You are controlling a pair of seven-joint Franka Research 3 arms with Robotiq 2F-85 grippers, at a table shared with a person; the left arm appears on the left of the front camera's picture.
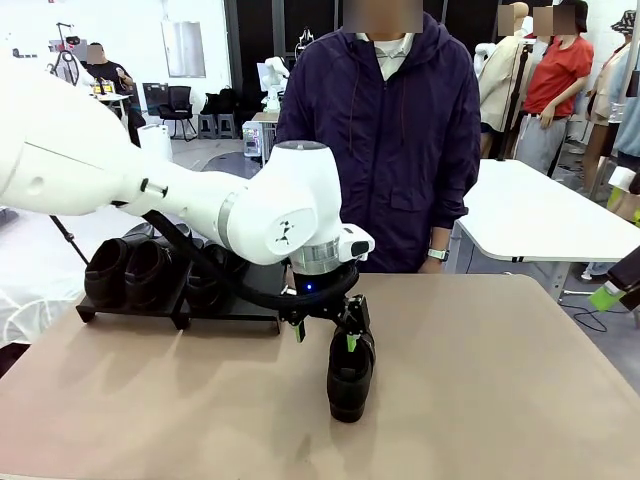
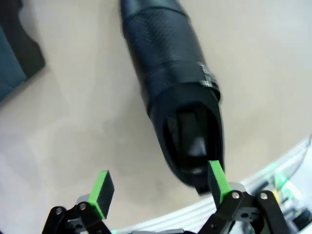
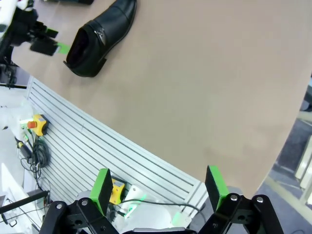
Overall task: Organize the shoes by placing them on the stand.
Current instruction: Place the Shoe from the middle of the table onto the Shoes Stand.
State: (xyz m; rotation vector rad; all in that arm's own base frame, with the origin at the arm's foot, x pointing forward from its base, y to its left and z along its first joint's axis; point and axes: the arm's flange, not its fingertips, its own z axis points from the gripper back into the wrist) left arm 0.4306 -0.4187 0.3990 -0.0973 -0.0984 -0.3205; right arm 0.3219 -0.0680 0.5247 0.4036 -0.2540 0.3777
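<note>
i'm looking across a tan table [image 1: 480,400] in a big open room, with a person in a dark purple jacket [image 1: 400,130] standing at twelve o'clock on the far side. the stand [image 1: 180,305] sits toward ten o'clock on the table, matte black, with shoes already on it: i can make out two black loafers [image 1: 128,272] side by side at its left end and more dark shoe shapes behind my left arm, though the arm hides how many. one loose shoe [image 1: 350,375] stands on the table near the middle, toe pointing at twelve o'clock away from me, well apart from the stand. the left gripper [image 1: 325,335] hangs right over the heel end of that shoe; in the left wrist view its green pads [image 2: 102,192] are spread wide, one pad just beside the heel rim at about five o'clock of the shoe [image 2: 175,97], the other out over bare table, nothing pinched. the right gripper [image 3: 158,192] is spread wide too, hovering off the table edge, with the same shoe [image 3: 100,39] far off at eleven o'clock in its view.
</note>
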